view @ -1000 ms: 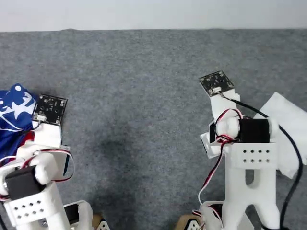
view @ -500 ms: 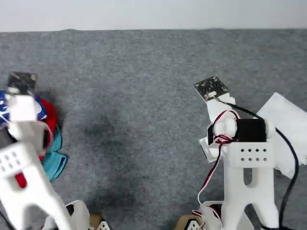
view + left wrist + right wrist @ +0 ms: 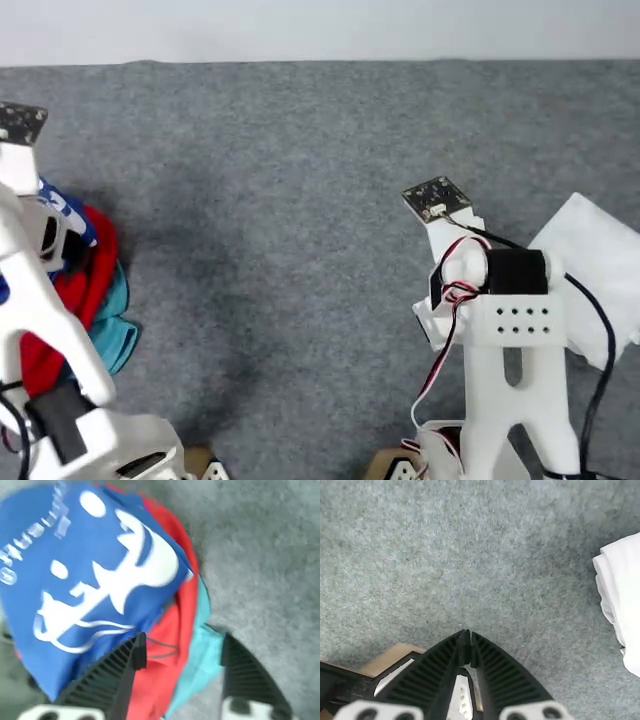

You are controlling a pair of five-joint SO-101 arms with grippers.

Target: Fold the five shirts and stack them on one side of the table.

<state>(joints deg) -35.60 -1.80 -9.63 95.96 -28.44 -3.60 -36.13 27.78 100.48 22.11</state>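
A blue shirt (image 3: pixel 85 570) with a white print lies on top of a red shirt (image 3: pixel 175 625) and a teal shirt (image 3: pixel 200 655), stacked at the table's left edge. In the high view the red shirt (image 3: pixel 95 265) and teal shirt (image 3: pixel 115 330) stick out beside the left arm (image 3: pixel 35 300). My left gripper (image 3: pixel 184 640) hangs open above the stack's edge, holding nothing. A folded white shirt (image 3: pixel 600 260) lies at the right edge, beside the right arm (image 3: pixel 505 310). My right gripper (image 3: pixel 468 634) is shut and empty over bare carpet, with the white shirt (image 3: pixel 620 595) off to one side.
Grey carpet (image 3: pixel 280 200) covers the table, and a wide bare stretch lies between the two arms. A pale wall (image 3: pixel 320 30) runs along the far edge. Both arm bases stand at the near edge.
The left arm swung left over the shirt stack, uncovering the red and teal shirts. The right arm's wrist shifted slightly left.
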